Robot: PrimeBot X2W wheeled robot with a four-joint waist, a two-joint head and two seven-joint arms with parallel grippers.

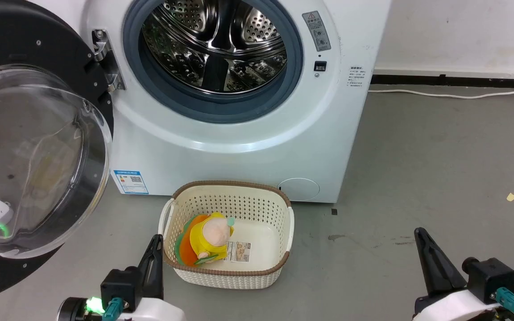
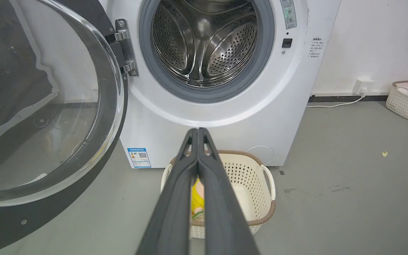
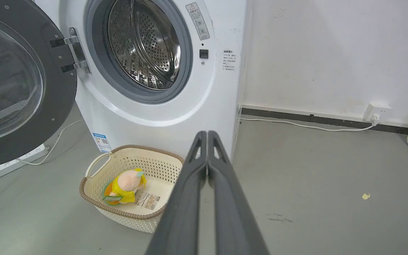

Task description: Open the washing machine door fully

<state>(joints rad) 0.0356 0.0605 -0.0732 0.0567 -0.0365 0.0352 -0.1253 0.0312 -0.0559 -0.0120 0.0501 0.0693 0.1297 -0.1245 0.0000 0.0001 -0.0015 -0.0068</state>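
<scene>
Washing machine door swung wide open at the left of the washing machine (hanging on its hinge), basket with yellow toy on the floor in front, left gripper and right gripper nearer, clear of the door, both jaws closed, empty.

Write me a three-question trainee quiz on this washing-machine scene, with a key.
1. True or false: the large round glossy black washing machine door stands swung open, clear of the steel drum mouth.
2. What lies in the cream perforated plastic basket? A) a yellow soft toy B) a folded towel C) shoes
3. Fill in: the left gripper and right gripper are both ___ (open/shut).
Key: 1 true; 2 A; 3 shut.
</scene>
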